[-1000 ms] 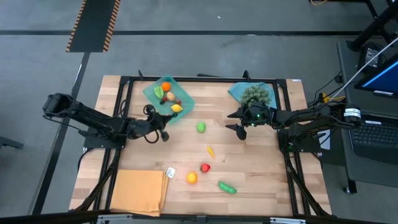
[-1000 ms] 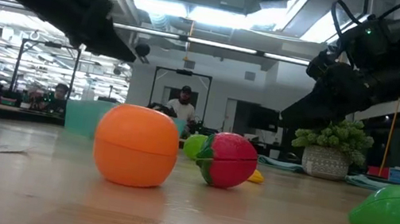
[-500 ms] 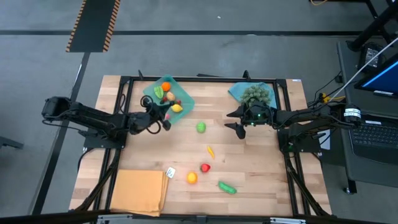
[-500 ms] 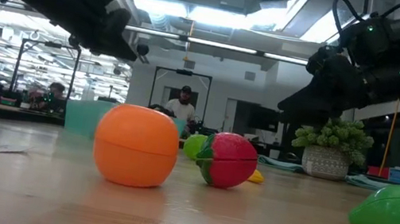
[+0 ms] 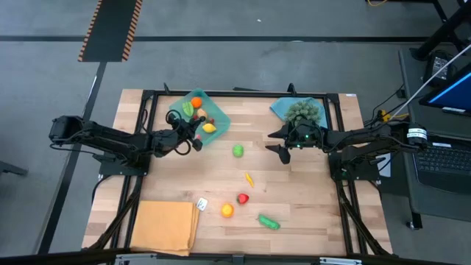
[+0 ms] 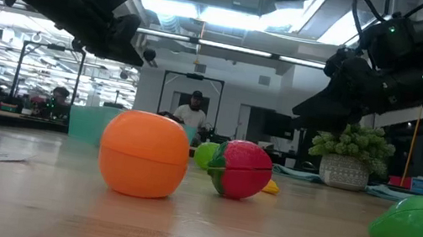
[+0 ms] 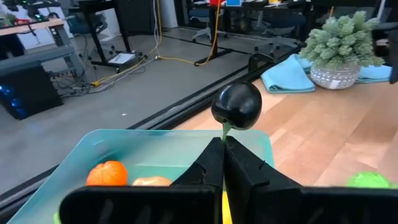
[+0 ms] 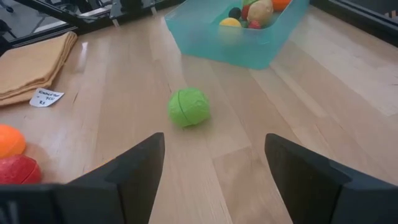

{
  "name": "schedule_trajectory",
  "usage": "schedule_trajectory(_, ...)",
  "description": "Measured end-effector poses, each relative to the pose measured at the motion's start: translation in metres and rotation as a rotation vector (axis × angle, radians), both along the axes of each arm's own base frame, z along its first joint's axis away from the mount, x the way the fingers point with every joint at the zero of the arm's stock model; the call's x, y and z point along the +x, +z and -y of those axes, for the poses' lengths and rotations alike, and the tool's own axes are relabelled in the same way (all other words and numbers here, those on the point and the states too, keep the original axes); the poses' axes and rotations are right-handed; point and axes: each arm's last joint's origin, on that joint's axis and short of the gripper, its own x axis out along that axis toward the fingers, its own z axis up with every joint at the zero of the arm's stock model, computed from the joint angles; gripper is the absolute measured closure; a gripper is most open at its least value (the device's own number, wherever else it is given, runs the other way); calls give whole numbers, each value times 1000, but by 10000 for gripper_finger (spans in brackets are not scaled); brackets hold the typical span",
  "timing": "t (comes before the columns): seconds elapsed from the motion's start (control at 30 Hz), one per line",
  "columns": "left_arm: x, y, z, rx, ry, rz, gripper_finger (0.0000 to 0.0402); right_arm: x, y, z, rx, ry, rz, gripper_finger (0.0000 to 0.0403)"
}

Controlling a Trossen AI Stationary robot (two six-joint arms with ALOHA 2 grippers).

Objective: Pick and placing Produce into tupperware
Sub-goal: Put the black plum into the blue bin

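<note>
The teal tupperware (image 5: 199, 114) sits at the far left of the table and holds several small produce pieces (image 7: 106, 173). My left gripper (image 5: 196, 134) is at the tray's near rim, shut on a dark round fruit (image 7: 236, 106). My right gripper (image 5: 283, 151) hovers open at the right, facing a green ball (image 8: 188, 107) that lies on the table. An orange-yellow piece (image 5: 249, 178), a red one (image 5: 243, 198), an orange one (image 5: 227, 210) and a green one (image 5: 268, 221) lie on the wood nearer the front. My left gripper pinches the dark fruit's thin green stem (image 7: 224, 129) between its two fingertips (image 7: 211, 155). The fingers reach almost level from the table's left side. The fruit sticks out past the fingertips, lifted clear over the tupperware's rim (image 7: 261, 138).
A bushy grey-green plant (image 5: 303, 112) stands on a blue cloth (image 5: 283, 109) at the far right. An orange-tan cloth (image 5: 165, 227) with a small white tag (image 5: 202, 204) beside it lies at the near left. Black frame rails (image 5: 147, 110) border the table.
My left gripper has swung toward the table's far edge, from the bare wood up to the tupperware's near rim, staying shut. The right gripper has kept its place.
</note>
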Motion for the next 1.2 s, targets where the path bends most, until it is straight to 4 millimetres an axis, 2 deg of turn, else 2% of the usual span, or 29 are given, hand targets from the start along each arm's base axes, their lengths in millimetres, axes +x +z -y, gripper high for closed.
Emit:
schedule_trajectory(0.63,-11,-3,-53,-129,-76,18,401,0,1,0,24,-11,10,123)
schedule_trajectory(0.73,-13,-2,-62,-159,-68,-23,401,0,1,0,24,-11,10,123)
schedule_trajectory(0.9,-12,13,-74,-239,-69,-163,401,0,1,0,21,-10,9,123)
schedule_trajectory(1.2,-13,55,-92,-353,-77,-311,401,0,1,1,12,-8,9,123)
